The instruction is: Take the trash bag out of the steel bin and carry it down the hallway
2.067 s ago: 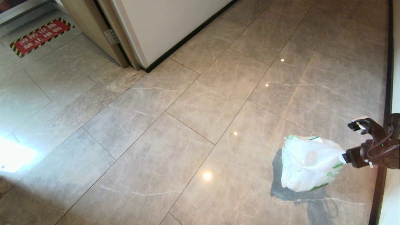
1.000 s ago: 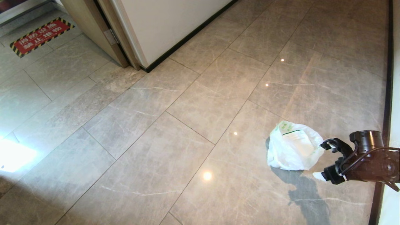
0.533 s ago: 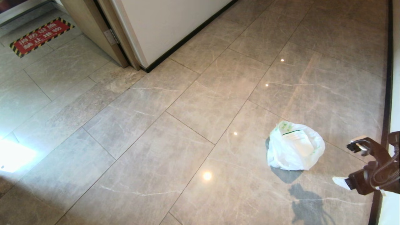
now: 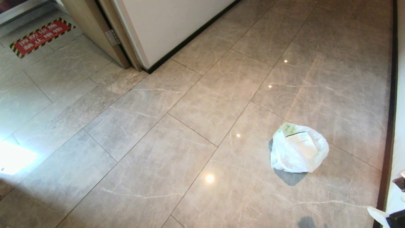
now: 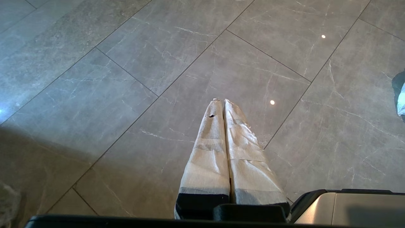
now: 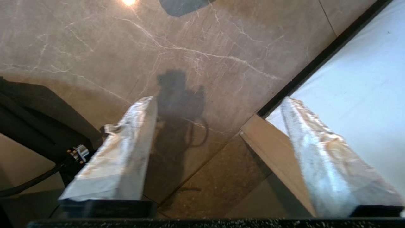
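The trash bag lies slumped on the hallway floor, no steel bin in view, so removal and carrying look done. Right hand is apart and empty, well clear of the bag near the wall; left hand is pressed together, idle.

R claw fingers spread wide, empty; L claw fingers pressed together.
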Motion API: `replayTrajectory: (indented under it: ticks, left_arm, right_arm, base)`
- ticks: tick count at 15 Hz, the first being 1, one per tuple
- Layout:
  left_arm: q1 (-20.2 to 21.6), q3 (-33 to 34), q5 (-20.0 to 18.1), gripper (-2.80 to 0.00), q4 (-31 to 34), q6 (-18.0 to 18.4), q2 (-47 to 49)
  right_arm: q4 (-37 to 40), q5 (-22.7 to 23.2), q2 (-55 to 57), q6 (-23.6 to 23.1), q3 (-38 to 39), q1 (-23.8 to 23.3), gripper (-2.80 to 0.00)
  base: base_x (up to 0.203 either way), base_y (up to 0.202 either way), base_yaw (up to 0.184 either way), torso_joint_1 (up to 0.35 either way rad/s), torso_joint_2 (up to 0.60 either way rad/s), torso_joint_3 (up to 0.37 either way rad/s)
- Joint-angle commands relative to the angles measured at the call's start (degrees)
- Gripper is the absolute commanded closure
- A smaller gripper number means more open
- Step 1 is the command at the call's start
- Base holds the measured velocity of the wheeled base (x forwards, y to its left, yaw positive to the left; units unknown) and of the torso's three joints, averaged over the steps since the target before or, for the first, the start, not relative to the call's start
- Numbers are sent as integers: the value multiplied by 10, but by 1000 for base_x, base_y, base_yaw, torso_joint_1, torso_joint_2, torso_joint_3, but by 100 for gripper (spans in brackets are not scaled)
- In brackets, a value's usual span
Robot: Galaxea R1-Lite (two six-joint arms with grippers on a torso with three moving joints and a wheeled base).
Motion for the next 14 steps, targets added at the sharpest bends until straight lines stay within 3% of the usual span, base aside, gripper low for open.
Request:
replayTrajectory:
  ticks: [1,4,8,11,14]
  left_arm:
    - [0,0,0,0,0,0,0]
    - [0,0,0,0,0,0,0]
    - [0,0,0,0,0,0,0]
    - [0,0,0,0,0,0,0]
    - [0,0,0,0,0,0,0]
  right_arm:
    - [16,-6,-145,25,47,27,0]
    - [66,-35,-268,101,72,83,0]
    - [175,-36,-435,193,64,107,0]
    - [170,7,-507,214,76,122,0]
    - [205,12,-551,216,78,132,0]
  base:
    - [0,0,0,0,0,0]
    - [0,0,0,0,0,0]
    - [0,0,0,0,0,0]
    - [0,0,0,0,0,0]
    - [0,0,0,0,0,0]
